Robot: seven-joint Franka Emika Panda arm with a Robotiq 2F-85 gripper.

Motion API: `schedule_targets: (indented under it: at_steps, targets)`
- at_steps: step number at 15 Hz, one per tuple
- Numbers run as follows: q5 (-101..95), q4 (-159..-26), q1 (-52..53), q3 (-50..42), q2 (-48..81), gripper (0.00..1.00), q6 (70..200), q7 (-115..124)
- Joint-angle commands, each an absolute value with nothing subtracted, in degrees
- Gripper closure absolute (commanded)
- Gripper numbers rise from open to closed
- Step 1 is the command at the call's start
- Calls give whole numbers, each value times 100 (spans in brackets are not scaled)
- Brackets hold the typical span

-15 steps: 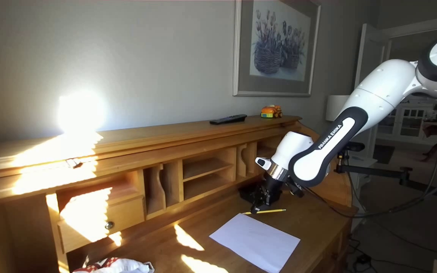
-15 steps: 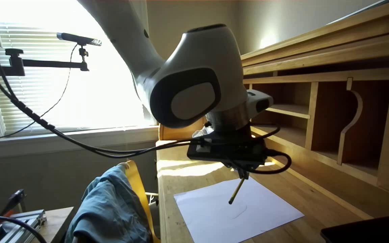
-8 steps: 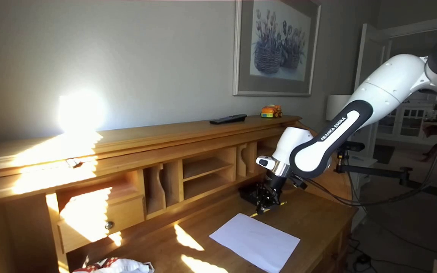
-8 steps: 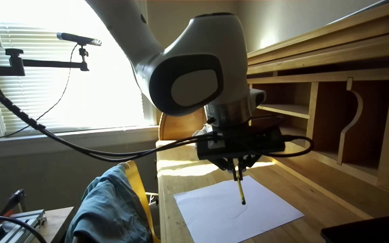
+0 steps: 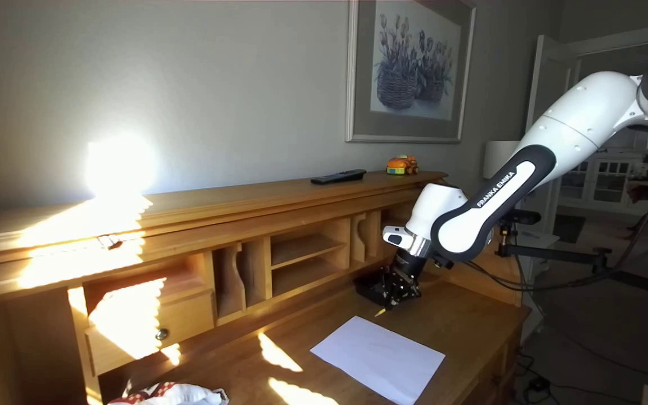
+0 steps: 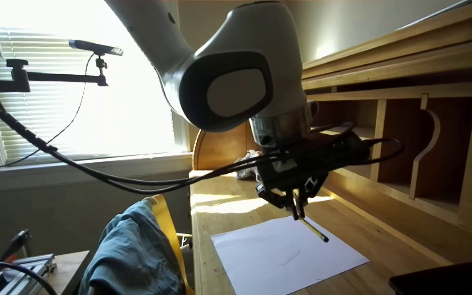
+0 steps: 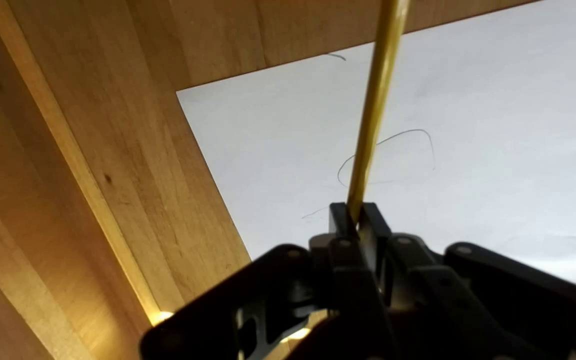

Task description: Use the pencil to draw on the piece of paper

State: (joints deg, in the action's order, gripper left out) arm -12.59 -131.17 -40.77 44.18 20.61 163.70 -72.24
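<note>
My gripper [image 7: 358, 215] is shut on the yellow pencil [image 7: 375, 110]; in the wrist view the pencil runs up and out of the frame's top. Below lies the white piece of paper [image 7: 278, 130], flat on the desk, bearing thin grey lines: a loop in the middle and short strokes nearby. In an exterior view the pencil [image 6: 313, 228] slants down to the right from the fingertips, ending dark in front of the paper [image 6: 268, 270]. In an exterior view only a short bit of pencil [image 5: 380, 312] shows under the gripper [image 5: 390, 306], beyond the paper's [image 5: 380, 360] far corner.
A dark tray [image 6: 445, 280] sits on the desk, partly behind the gripper in an exterior view. The hutch with cubbyholes [image 5: 307, 253] borders the desk's back. A patterned cloth [image 5: 172, 395] lies at one end. A chair with blue cloth [image 6: 137, 246] stands beside the desk.
The gripper has tilted and the pencil with it: its dark end has swung to the right in an exterior view. The arm has risen slightly. The paper has stayed put, and the grip has held.
</note>
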Motion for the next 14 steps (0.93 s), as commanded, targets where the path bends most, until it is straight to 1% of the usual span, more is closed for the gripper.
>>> schedule_targets:
  at_steps: [1,4,5,9,12,14]
  targets:
    - [-1261,-13118,-4082,4418,2058,92,16370,-7237]
    - [-1263,-13121,-4083,4418,2057,92,16370,-7246]
    - [-1063,-13177,-3487,3866,1786,98,16428,-7553]
    - [-1272,-13064,-2166,2843,1463,98,15809,-7978]
    - [-1737,-13028,-1002,1928,1406,98,15678,-7943]
    - [-2243,-12973,-416,1416,1404,98,15645,-7864]
